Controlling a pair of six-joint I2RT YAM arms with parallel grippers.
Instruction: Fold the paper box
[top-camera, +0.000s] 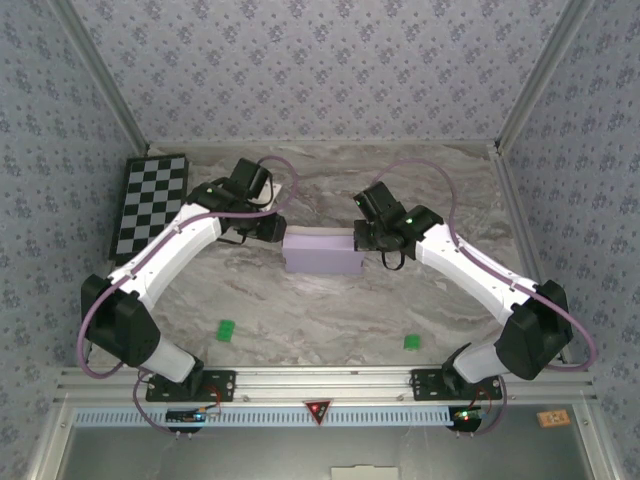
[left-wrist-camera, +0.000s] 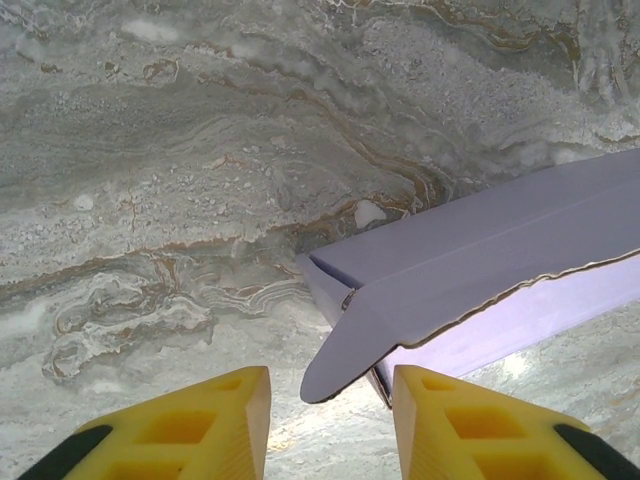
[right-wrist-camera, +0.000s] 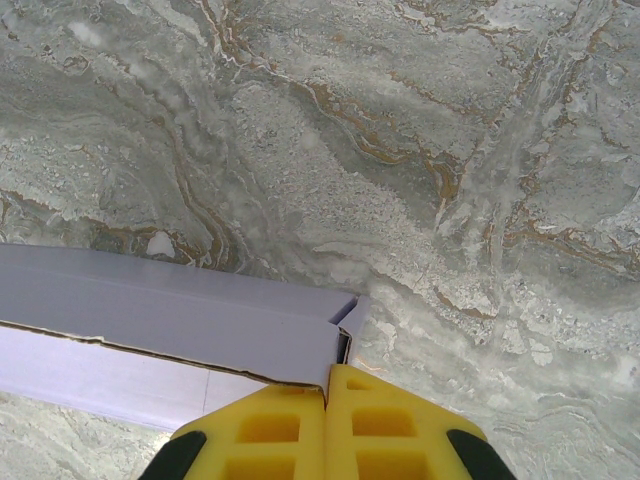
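Checkerboard (top-camera: 150, 205) in black and white lay at the far left of the marble tabletop (top-camera: 300, 320), well apart from the work. Next rightward, the left arm (top-camera: 170, 250) reached inward, and its jaws stood released: in the left wrist view the two yellow fingers (left-wrist-camera: 200, 420) were parted, with a loose end flap (left-wrist-camera: 345, 350) lying in the gap between them and seemingly gripped by neither. The paper box (top-camera: 322, 250) sat mid-tabletop between the two arms, a raised lavender block, nearly closed, its lid panel down and a pale front wall showing beneath. As the only container present, its inside was hidden, so any contents could not be told. Thin card like this would likely be light, easily creased and prone to sliding on the smooth stone, so it seemed best taken by a flap edge or braced at a corner rather than squeezed across the body. At the box's right end, the right arm (top-camera: 470, 265) held its jaws clenched, fingertips (right-wrist-camera: 390, 430) pressed together against the corner; whether they nipped a sliver of card could not be told.
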